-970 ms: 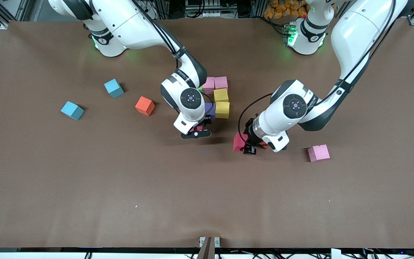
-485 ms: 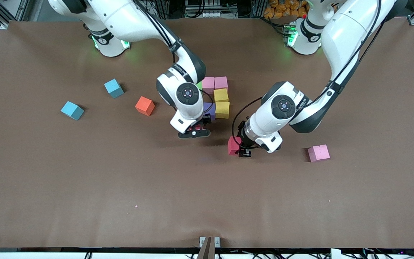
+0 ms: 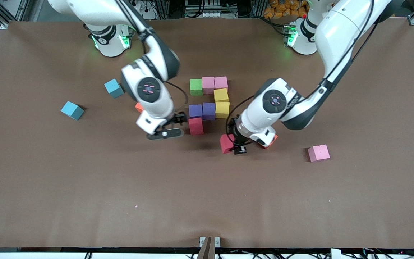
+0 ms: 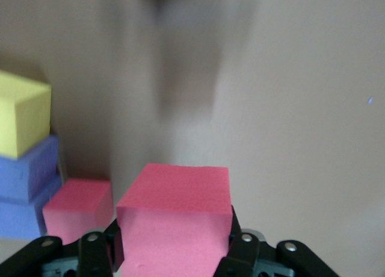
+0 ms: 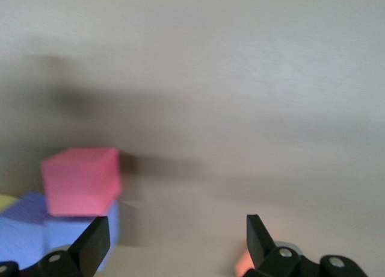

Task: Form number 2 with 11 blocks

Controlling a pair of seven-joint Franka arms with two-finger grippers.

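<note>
The partial number 2 lies mid-table: a green block and two pink blocks in the top row, two yellow blocks running down from it, two purple blocks in a row, and a red block at the near end. My right gripper hangs open and empty beside that red block, toward the right arm's end. My left gripper is shut on a second red block, high over the table beside the figure.
An orange block peeks out under the left arm, and another orange block is mostly hidden by the right arm. A loose pink block lies toward the left arm's end. Two light-blue cubes lie toward the right arm's end.
The right gripper opened, left the red block against the purple row and drew away toward its own end. The left gripper carried its red block closer to the figure.
</note>
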